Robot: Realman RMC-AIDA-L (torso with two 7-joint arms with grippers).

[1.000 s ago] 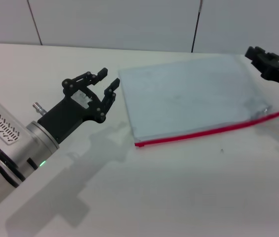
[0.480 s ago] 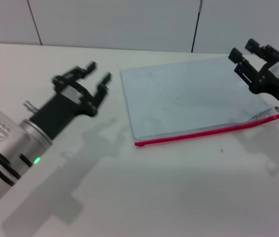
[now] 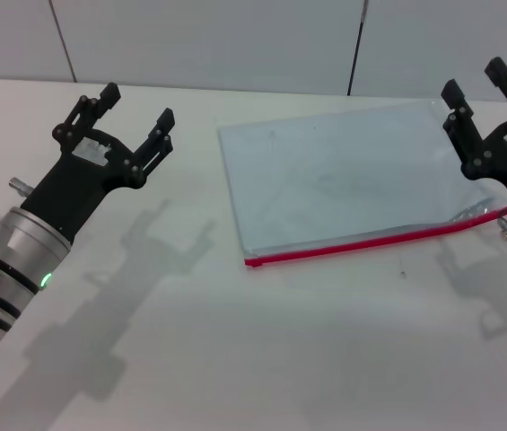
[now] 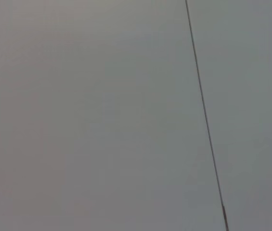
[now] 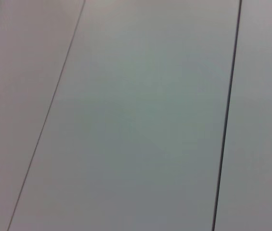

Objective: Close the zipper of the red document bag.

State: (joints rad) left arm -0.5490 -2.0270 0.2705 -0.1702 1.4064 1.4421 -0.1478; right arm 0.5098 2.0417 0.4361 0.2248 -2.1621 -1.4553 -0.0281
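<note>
1. The red document bag point(image 3: 347, 175) lies flat on the white worktop point(image 3: 262, 359), with the zipper point(image 3: 379, 241) running along the long edge nearest the robot. Neither hand touches it. Both are raised with fingers pointing up and away, so the closing has not begun.

2. The left hand point(image 3: 126, 117) is up over the worktop, well to the left of the bag, with its fingers spread wide and nothing between them. The right hand point(image 3: 485, 92) is over the bag's far right corner, also wide and empty.

3. At the right end of the zipper the bag's edge looks lifted and puckered, which suggests the mouth gapes there. The slider itself is too small to make out. A grab aimed at the wrong spot could close on bare plastic or the red tape instead of the pull.

4. The bag is thin and light on a smooth worktop. If only one hand pulls along the zipper, the whole bag will probably slide or swing round instead of the slider travelling. The other hand needs to pin the bag near the end of the zipper.

5. Pressing down too near the track could buckle the plastic and jam the slider.

6. Both wrist cameras show only plain wall panels, not the bag, so they give no close view for lining up. A descent guided by the head view alone could land beside the red strip.
</note>
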